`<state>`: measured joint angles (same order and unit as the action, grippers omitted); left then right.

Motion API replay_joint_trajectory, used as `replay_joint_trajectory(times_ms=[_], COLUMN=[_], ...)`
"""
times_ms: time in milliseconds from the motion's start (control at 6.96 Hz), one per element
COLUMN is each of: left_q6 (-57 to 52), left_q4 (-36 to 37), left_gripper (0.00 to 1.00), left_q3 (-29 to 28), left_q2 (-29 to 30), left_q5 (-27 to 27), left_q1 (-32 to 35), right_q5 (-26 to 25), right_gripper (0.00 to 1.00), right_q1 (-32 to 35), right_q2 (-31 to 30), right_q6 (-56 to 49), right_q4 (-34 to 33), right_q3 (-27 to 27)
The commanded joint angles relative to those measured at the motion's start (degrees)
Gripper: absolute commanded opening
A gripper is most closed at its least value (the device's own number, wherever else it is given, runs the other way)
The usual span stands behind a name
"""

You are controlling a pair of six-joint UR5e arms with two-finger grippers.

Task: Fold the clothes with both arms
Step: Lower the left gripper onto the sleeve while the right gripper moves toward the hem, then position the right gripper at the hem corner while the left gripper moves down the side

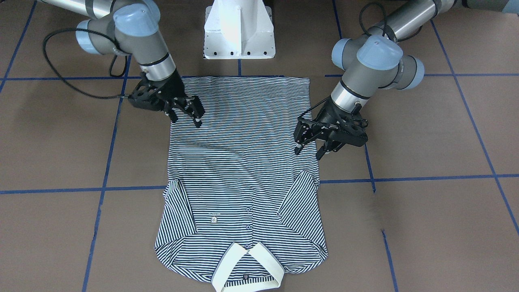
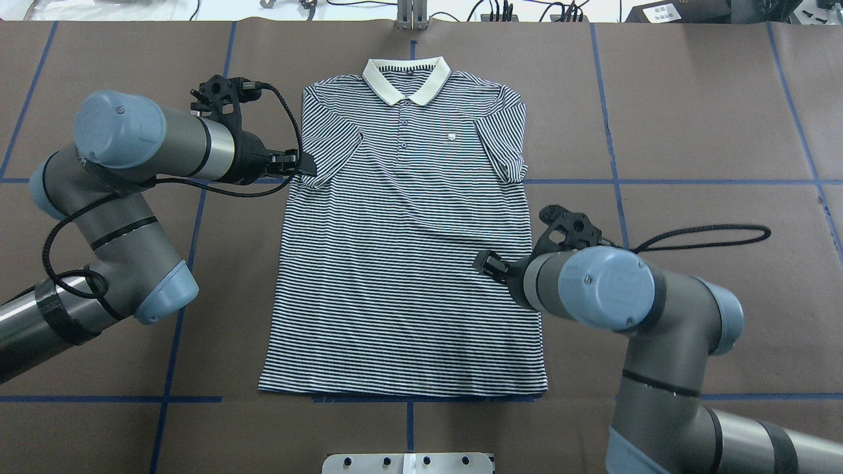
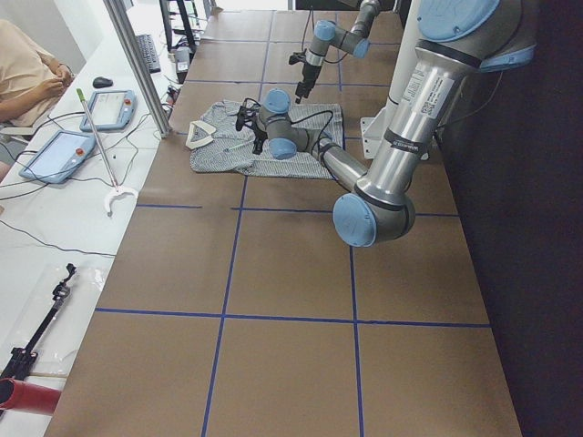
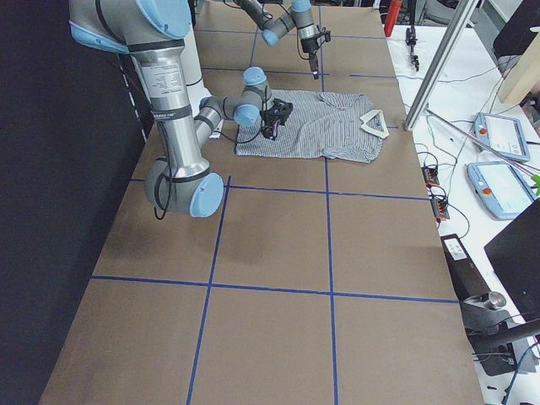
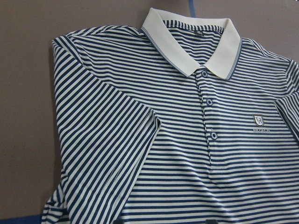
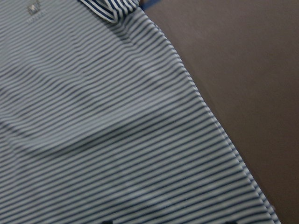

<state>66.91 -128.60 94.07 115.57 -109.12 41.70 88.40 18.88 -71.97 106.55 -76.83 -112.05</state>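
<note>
Shirt: striped shirt (image 2: 402, 263) lies flat on the table (image 2: 691, 131), front up, both sleeves folded in.
Orientation: collar (image 2: 406, 79) at the shirt's far end; white base (image 1: 239, 32) sits just past the shirt's hem.
Left gripper: left gripper (image 1: 308, 155) has its fingers spread and is empty. It sits at the shirt's side edge on the robot's left, right by the sleeve (image 2: 329, 155). Can't tell if it touches the cloth.
Right gripper: right gripper (image 1: 186, 121) also has its fingers spread and is empty. It is over the shirt's opposite side edge, between sleeve and hem. Contact unclear.
Left wrist cam: collar, buttons (image 5: 209, 101) and logo (image 5: 260, 122) on the shirt's chest, seen sharply.
Right wrist cam: blurry; shows the shirt's stripes and its side edge against the table.
</note>
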Motion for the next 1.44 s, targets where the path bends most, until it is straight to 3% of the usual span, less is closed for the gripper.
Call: replay_joint_trajectory(times_ms=[0, 288, 863, 1294], left_q6=[0.24, -0.02, -0.02, -0.37], left_q4=[-0.16, -0.60, -0.95, -0.95], left_gripper=[0.73, 0.73, 0.73, 0.73], left_q3=[0.50, -0.11, -1.78, -2.14], left_q2=[-0.61, -0.70, -0.78, -0.87], left_q5=[-0.40, -0.40, -0.40, -0.31], left_q1=[-0.04, -0.04, -0.22, -0.22], right_q5=[-6.57, -6.40, -6.14, -6.31], right_gripper=[0.83, 0.82, 0.81, 0.60], right_q1=[-8.23, -12.01, -13.52, -13.69], right_q2=[-3.77, -7.89, -9.50, -9.15], right_q6=[7.33, 13.66, 14.39, 14.30], right_q4=[-2.36, -2.45, -6.67, -6.76], right_q3=[-2.12, -2.82, -6.79, -5.82])
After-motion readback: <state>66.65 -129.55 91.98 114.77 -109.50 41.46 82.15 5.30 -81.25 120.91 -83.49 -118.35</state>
